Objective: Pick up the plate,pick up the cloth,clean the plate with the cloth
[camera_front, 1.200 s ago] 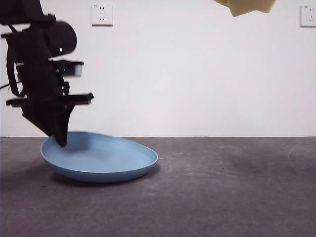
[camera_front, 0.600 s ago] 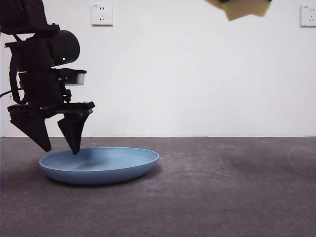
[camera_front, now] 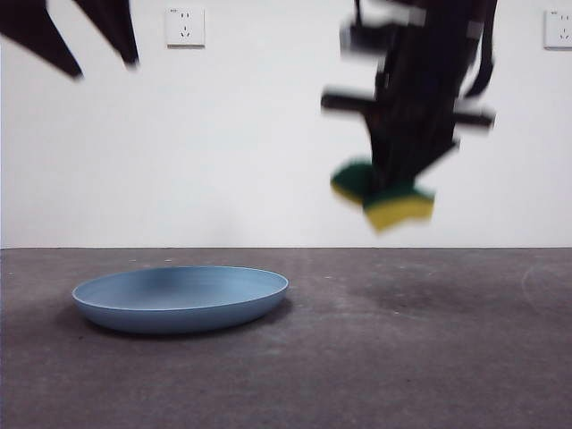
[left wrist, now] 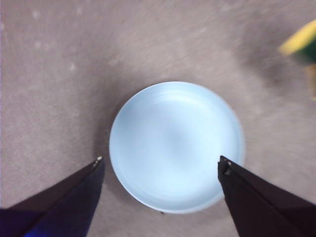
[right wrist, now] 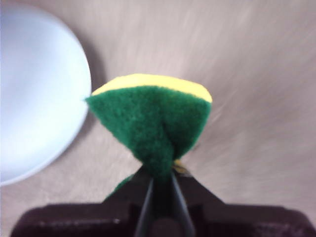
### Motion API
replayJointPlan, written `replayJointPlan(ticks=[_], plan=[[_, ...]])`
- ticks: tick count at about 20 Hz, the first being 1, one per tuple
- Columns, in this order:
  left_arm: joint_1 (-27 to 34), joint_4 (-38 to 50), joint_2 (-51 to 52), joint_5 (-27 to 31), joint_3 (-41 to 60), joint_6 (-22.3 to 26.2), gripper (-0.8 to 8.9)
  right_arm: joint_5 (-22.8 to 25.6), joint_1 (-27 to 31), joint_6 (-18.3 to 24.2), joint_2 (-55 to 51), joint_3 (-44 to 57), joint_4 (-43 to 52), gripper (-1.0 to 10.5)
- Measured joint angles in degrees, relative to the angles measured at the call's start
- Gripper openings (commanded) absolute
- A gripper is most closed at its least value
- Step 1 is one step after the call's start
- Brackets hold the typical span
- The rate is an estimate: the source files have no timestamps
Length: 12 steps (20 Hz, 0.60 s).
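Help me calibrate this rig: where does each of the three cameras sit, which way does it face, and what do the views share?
Front view: low, level across the table; round light-blue plate, right gripper holding the yellow-and-green sponge.
Left wrist view: high above, looking down on the plate between the open left gripper.
Right wrist view: looking down past the right gripper pinching the sponge.
All three share the plate.

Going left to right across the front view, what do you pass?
Open left gripper raised at the top corner → wide light-blue round plate flat on the table → right gripper pinching the yellow-and-green sponge block in the air.
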<state>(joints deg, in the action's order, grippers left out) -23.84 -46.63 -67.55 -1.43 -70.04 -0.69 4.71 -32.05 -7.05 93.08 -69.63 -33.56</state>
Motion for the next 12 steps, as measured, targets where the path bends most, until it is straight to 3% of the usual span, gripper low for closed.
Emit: replayJointPlan(ticks=[2,6,9,12], plan=[[-0.8,-2.6,5.1,-1.4,0.0,-0.4,3.77,-3.0,1.5,-0.3,5.7,0.0,0.5,0.1],[-1.1,-6.4,9.6,-1.7,0.0,-0.4,3.77,-3.2,2.1,-2.0,13.0,0.0,0.5,0.2],[-1.1,-7.4,9.2,-1.7,0.0,-0.4,3.77,-3.2,2.1,-2.3,13.0,0.0,1.3,2.9],[-1.1,-7.4,9.0,-1.7,0.0,-0.4,3.77,-3.1,2.5,-2.4,13.0,0.0,1.5,3.5]])
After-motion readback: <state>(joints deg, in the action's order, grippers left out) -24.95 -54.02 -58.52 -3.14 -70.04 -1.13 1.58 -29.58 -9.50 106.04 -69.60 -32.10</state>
